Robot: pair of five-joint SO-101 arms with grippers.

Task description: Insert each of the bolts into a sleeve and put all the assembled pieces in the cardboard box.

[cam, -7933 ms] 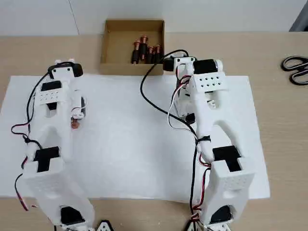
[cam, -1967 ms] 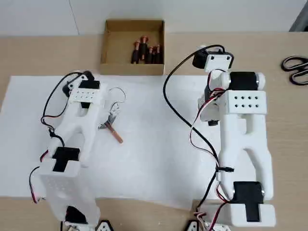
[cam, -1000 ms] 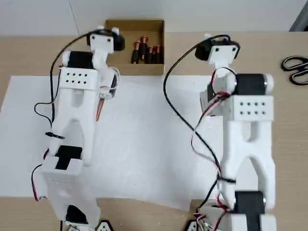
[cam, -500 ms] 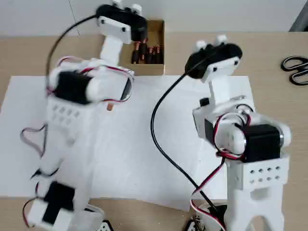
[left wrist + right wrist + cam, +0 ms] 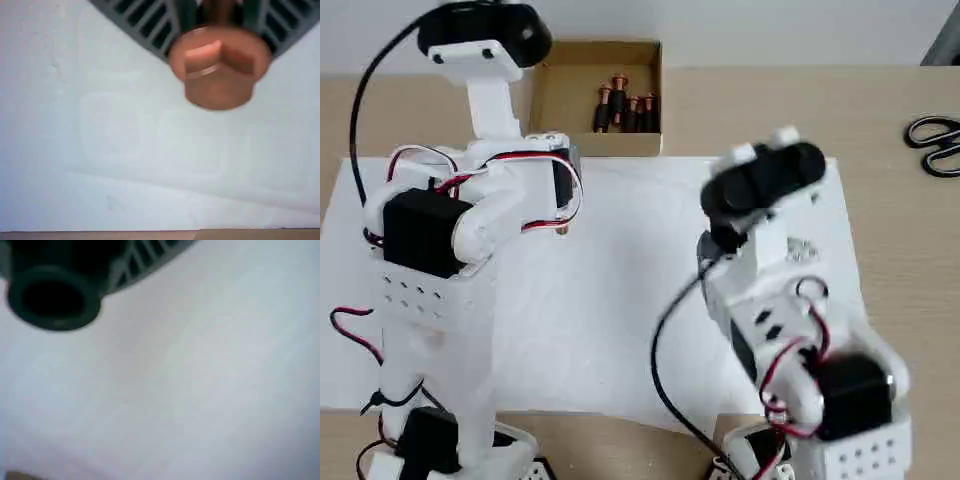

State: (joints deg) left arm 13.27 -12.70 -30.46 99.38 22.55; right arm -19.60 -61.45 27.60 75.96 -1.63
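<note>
Bolt (image 5: 218,70) – clamped in left gripper (image 5: 218,17) | sleeve (image 5: 52,299) – clenched in right gripper (image 5: 65,262), bore open | next: bring the 2 together, shank square to bore, push gently

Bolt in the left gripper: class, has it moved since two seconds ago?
Yes. In the high view, the bolt has moved up, nearer the box.

Consistent with a robotics lab or workshop: pale wooden bench (image 5: 910,230) under a white paper sheet (image 5: 620,300), two white arms (image 5: 430,300) trailing exposed wiring, scissors (image 5: 932,133) alongside.
</note>
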